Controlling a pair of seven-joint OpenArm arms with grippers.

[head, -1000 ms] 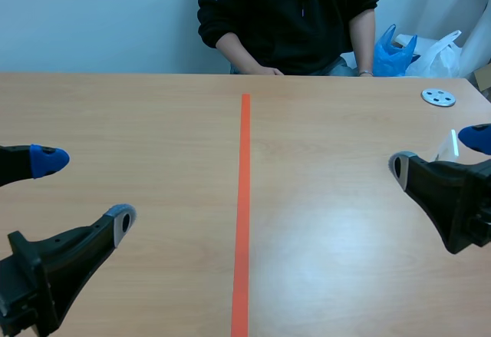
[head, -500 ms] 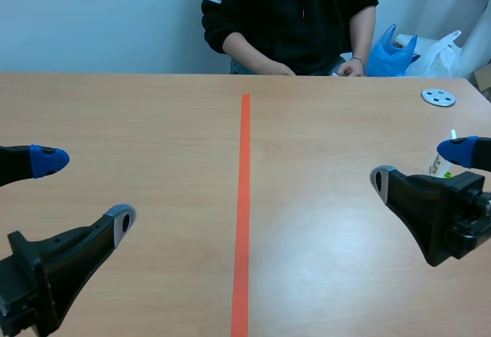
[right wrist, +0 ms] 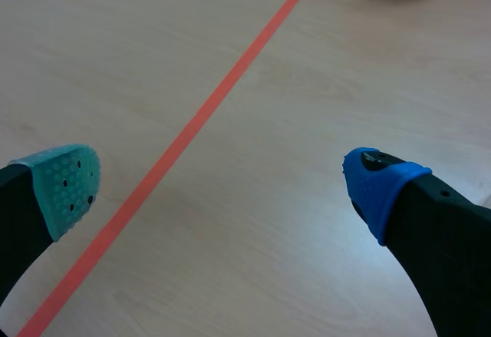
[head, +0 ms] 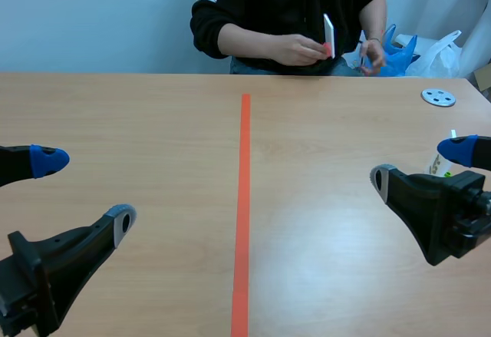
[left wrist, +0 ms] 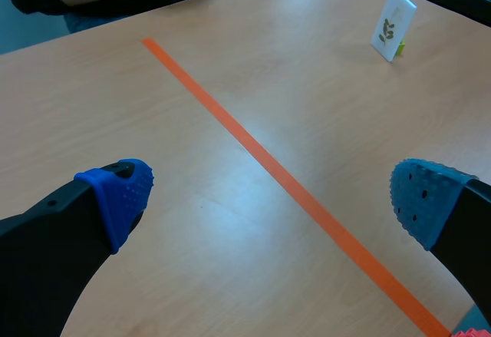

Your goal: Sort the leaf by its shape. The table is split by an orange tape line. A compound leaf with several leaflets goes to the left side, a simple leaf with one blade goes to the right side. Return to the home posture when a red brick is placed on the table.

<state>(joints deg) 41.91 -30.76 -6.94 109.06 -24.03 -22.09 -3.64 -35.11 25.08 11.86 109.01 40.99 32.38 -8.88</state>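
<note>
Left gripper (head: 86,191) and right gripper (head: 420,163) both spread wide, empty, low over table (head: 153,122). Leaf card (left wrist: 393,24) upright right of tape line (head: 244,199), just beside right gripper. Person's hand (head: 295,47) holds second card (head: 329,34) off table. Judged light, thin, stiff, tippy; pinch flat faces near top.

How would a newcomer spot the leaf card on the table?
From the orange tape line, look to its right side. Nearer the robot than the flat grey round disc with holes stands a small white card, upright and bearing a leaf picture.
</note>
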